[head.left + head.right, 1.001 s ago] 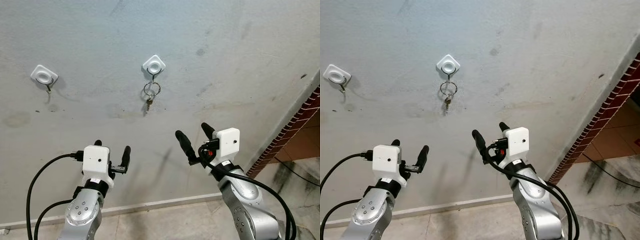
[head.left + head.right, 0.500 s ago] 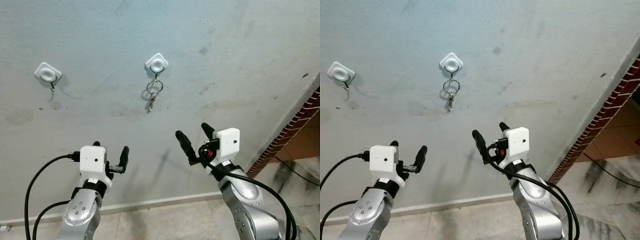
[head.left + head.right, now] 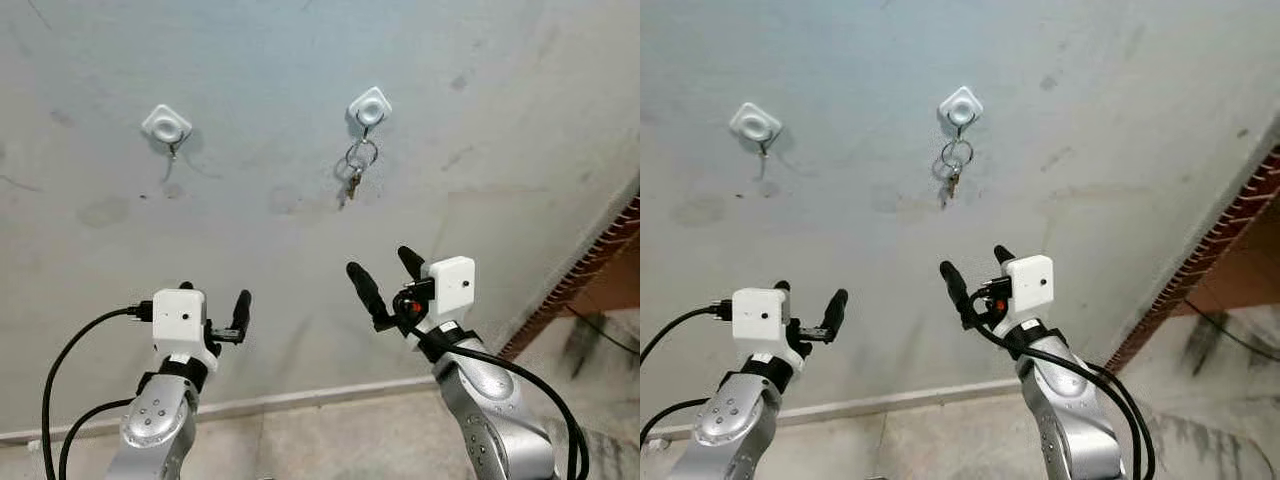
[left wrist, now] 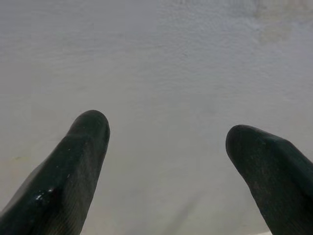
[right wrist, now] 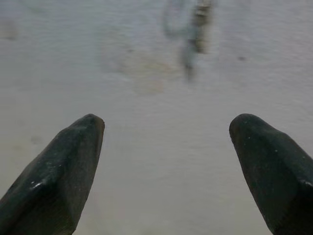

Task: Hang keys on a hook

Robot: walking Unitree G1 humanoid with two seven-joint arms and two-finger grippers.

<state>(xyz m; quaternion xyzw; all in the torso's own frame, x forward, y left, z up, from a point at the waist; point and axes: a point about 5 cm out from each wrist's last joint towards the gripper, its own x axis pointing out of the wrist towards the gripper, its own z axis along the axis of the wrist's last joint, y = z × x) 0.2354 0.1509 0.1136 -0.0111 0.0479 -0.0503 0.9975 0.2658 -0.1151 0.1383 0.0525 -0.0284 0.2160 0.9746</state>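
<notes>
A key ring with keys (image 3: 357,165) hangs from the right white hook (image 3: 370,105) on the grey wall; the same keys (image 5: 195,24) appear blurred in the right wrist view. A second white hook (image 3: 166,125) to the left carries nothing. My right gripper (image 3: 384,276) is open and held well below the hanging keys, with nothing between its fingers. Lower left, my left gripper (image 3: 212,304) is open too and faces bare wall (image 4: 166,73).
A white skirting strip (image 3: 300,398) runs along the foot of the wall above a tiled floor (image 3: 330,445). A brick edge (image 3: 590,280) borders the wall on the right, with a dark cable (image 3: 605,335) on the floor beyond it.
The whole picture has shifted right, so the camera has turned left. The keys stay on the right hook. Both grippers stay open and in much the same place.
</notes>
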